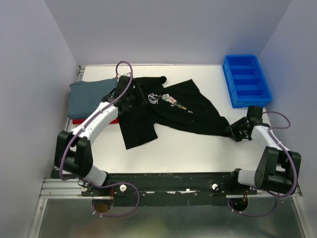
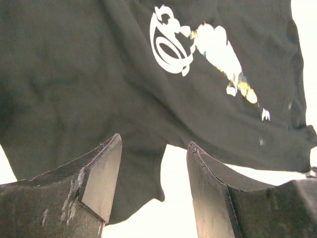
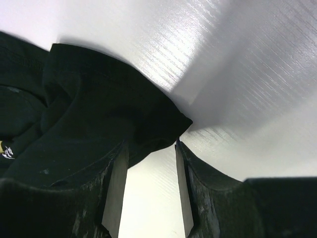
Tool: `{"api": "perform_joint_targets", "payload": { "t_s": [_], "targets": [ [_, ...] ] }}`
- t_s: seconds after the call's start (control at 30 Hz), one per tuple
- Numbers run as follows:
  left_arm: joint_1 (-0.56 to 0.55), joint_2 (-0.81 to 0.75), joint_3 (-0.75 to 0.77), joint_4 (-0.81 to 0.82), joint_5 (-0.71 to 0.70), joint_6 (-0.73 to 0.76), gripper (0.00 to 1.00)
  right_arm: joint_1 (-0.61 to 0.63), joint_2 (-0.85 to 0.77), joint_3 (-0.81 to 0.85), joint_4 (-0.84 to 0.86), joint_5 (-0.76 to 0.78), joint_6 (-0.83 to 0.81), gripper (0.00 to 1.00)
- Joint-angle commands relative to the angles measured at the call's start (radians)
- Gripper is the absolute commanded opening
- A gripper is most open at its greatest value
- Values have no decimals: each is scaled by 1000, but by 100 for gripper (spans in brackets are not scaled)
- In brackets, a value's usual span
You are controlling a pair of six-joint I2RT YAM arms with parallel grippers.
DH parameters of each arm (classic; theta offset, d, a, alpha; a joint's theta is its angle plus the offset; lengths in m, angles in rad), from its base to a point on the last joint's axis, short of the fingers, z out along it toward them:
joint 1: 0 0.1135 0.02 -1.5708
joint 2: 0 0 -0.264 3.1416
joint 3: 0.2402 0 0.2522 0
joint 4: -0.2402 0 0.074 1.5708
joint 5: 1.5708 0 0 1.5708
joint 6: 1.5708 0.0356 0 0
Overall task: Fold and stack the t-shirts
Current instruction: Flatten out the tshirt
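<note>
I am seeing both pairs of jaws spread and pinching nothing. The left jaws are hanging over the black t-shirt point(image 2: 99, 74), near its chest print point(image 2: 171, 42). The right jaws are sitting low at the shirt's far right corner, which is lying just at their tips. The shirt is lying crumpled on the table point(image 1: 198, 148), its long axis running slantwise from the left jaws to the right jaws, so I am judging each arm nearest its own end. The grey-blue t-shirt point(image 1: 89, 96) is lying at the far left, over the red t-shirt point(image 1: 77, 120).
</note>
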Motion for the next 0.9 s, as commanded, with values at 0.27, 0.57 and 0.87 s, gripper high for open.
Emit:
{"api": "perform_joint_targets", "payload": {
  "t_s": [0.27,0.57,0.87],
  "targets": [
    [-63,-439,-387,-4,-104,-149,64,-4,40,-8,21,59,108,48],
    [-61,-560,-451,-147,-228,-195,61,-7,50,-17,35,78,120,1],
    [-61,-602,-543,-139,-259,-281,59,-7,-269,-63,139,38,-26,1]
  ]
}}
